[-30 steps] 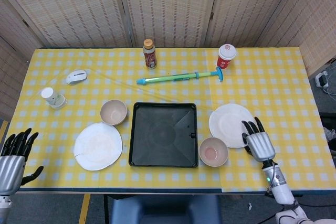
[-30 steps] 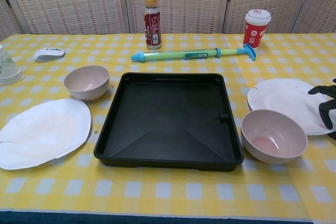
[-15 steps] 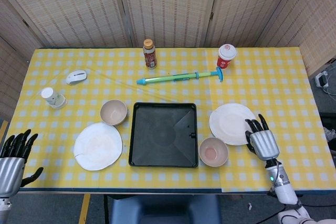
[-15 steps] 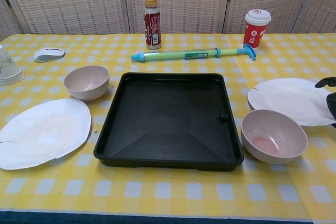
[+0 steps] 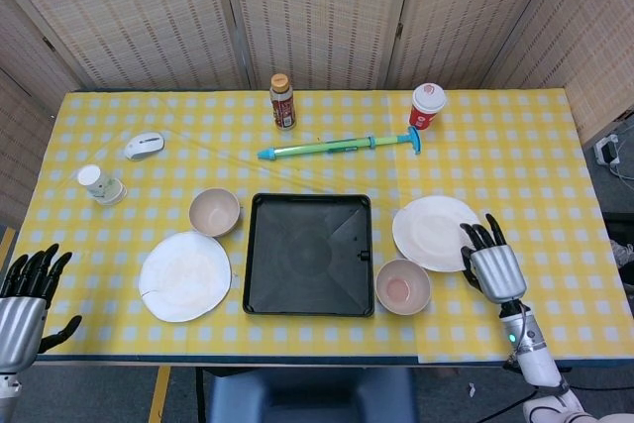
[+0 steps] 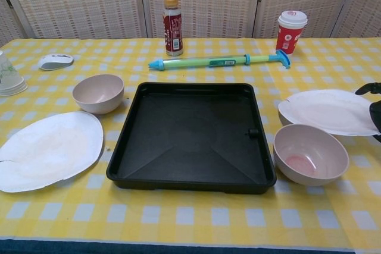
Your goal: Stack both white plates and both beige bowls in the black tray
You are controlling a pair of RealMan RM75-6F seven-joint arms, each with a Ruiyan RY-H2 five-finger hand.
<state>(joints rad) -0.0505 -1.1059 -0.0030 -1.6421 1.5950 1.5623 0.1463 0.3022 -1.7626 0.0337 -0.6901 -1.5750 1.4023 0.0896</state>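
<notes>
The black tray (image 5: 309,198) sits empty at the table's middle front. Left of it lie a white plate (image 5: 184,275) and a beige bowl (image 5: 215,211). To its right stands the second beige bowl (image 5: 402,286), with the second white plate (image 5: 428,230) behind it. My right hand (image 5: 492,266) grips that plate's right rim. In the chest view the plate (image 6: 324,110) is raised off the cloth, and only the fingers of the right hand (image 6: 375,111) show at the frame edge. My left hand (image 5: 25,304) hangs open off the front left corner.
Along the back stand a brown bottle (image 5: 283,101) and a red paper cup (image 5: 428,106), with a green and blue pump toy (image 5: 342,147) lying between them and the tray. A white mouse (image 5: 145,146) and a stack of upturned white paper cups sit at the left.
The right hand has taken the right plate by its rim and lifted it off the cloth, shifting it slightly left toward the tray. The left hand has not moved.
</notes>
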